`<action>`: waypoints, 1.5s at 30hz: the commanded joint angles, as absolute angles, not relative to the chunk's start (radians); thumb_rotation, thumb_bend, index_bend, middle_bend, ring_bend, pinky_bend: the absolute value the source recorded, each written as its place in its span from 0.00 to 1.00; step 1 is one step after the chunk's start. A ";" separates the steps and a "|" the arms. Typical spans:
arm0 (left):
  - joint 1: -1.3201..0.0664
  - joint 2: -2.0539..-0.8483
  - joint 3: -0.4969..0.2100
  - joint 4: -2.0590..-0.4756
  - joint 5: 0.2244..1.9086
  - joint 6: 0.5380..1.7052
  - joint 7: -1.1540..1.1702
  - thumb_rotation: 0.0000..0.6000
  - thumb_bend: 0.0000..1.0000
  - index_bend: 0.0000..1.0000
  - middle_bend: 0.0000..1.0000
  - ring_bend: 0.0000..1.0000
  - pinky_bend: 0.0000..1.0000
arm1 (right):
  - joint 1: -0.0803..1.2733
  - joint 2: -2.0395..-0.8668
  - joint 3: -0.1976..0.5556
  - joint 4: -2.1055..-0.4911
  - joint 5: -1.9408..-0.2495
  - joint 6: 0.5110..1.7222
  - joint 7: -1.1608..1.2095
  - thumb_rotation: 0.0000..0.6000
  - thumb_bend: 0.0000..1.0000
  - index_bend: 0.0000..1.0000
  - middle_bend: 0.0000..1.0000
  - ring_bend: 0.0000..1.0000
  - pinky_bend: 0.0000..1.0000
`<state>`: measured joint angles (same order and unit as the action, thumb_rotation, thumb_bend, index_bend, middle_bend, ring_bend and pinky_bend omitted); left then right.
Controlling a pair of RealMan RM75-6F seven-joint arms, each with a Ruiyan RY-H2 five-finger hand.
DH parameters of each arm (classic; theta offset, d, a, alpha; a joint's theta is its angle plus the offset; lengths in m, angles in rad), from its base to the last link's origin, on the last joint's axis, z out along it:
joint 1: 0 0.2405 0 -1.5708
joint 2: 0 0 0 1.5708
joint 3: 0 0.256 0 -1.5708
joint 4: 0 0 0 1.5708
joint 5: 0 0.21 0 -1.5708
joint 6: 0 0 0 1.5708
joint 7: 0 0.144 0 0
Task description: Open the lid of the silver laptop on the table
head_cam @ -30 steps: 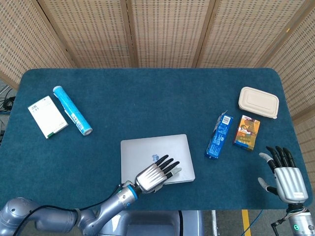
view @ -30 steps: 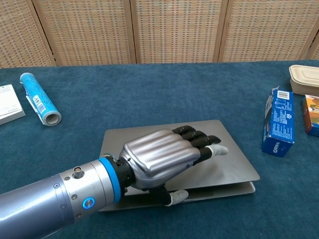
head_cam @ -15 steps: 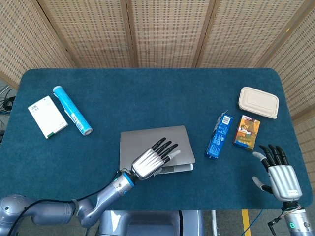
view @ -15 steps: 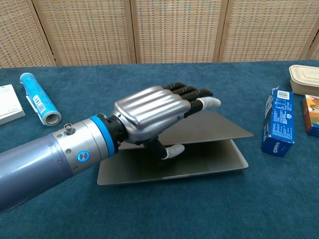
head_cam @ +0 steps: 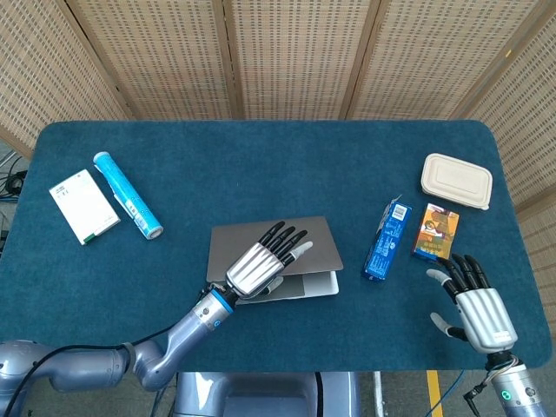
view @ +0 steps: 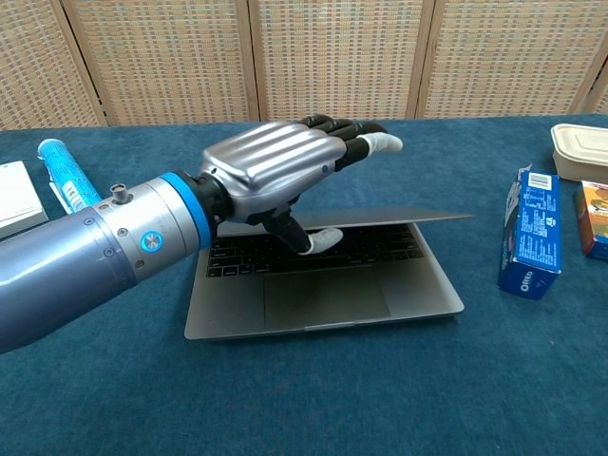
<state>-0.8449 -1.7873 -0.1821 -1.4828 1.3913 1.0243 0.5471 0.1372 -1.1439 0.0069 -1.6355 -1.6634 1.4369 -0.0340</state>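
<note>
The silver laptop (head_cam: 314, 240) lies near the table's front middle with its lid (view: 423, 218) lifted partway, tilted up at a slant above the base (view: 323, 302). The keyboard (view: 380, 249) shows beneath it. My left hand (head_cam: 261, 261) holds the lid's front edge, fingers lying over the top and the thumb (view: 318, 241) hooked under it; the chest view shows the same left hand (view: 271, 171). My right hand (head_cam: 473, 306) hovers over the table's front right corner, fingers spread and holding nothing. The chest view does not show it.
A blue cookie box (head_cam: 387, 240) stands right of the laptop, then an orange box (head_cam: 435, 233) and a beige lidded container (head_cam: 456, 181). At the far left lie a blue roll (head_cam: 128, 195) and a white box (head_cam: 83, 206). Wicker screens stand behind the table.
The lid went from slightly ajar to partly raised as my left hand lifted its front edge up and back. My right hand drifted forward and left over the table.
</note>
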 commanded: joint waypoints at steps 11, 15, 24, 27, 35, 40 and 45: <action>-0.847 -1.769 -0.184 -1.504 1.380 1.029 0.560 1.00 0.39 0.00 0.00 0.00 0.00 | 0.266 -1.178 -0.023 -1.698 -1.721 1.245 0.049 1.00 0.26 0.22 0.18 0.00 0.03; -0.849 -1.764 -0.187 -1.507 1.375 1.031 0.566 1.00 0.39 0.00 0.00 0.00 0.00 | 0.305 -1.208 -0.030 -1.692 -1.721 1.182 0.063 1.00 0.26 0.22 0.18 0.00 0.03; -0.857 -1.756 -0.189 -1.512 1.366 1.031 0.571 1.00 0.39 0.00 0.00 0.00 0.00 | 0.369 -1.284 -0.035 -1.660 -1.711 1.102 0.089 1.00 0.26 0.22 0.18 0.00 0.03; -0.858 -1.756 -0.189 -1.513 1.364 1.033 0.571 1.00 0.39 0.00 0.00 0.00 0.00 | 0.391 -1.308 -0.035 -1.650 -1.710 1.076 0.095 1.00 0.26 0.22 0.18 0.00 0.03; -0.863 -1.758 -0.192 -1.512 1.356 1.037 0.571 1.00 0.39 0.00 0.00 0.00 0.00 | 0.443 -1.360 -0.029 -1.621 -1.695 1.028 0.120 1.00 0.26 0.22 0.18 0.00 0.03; -0.864 -1.758 -0.191 -1.515 1.353 1.041 0.571 1.00 0.40 0.00 0.00 0.00 0.00 | 0.463 -1.391 -0.027 -1.596 -1.680 1.013 0.133 1.00 0.26 0.22 0.18 0.00 0.03; -0.865 -1.756 -0.193 -1.516 1.350 1.046 0.573 1.00 0.40 0.00 0.00 0.00 0.00 | 0.478 -1.416 -0.027 -1.572 -1.663 1.002 0.145 1.00 0.26 0.22 0.18 0.00 0.03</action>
<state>-0.8647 -1.7558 -0.1923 -1.5161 1.3502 1.0459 0.5728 0.4750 -1.4121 -0.0269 -1.5757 -1.6659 1.0053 0.1420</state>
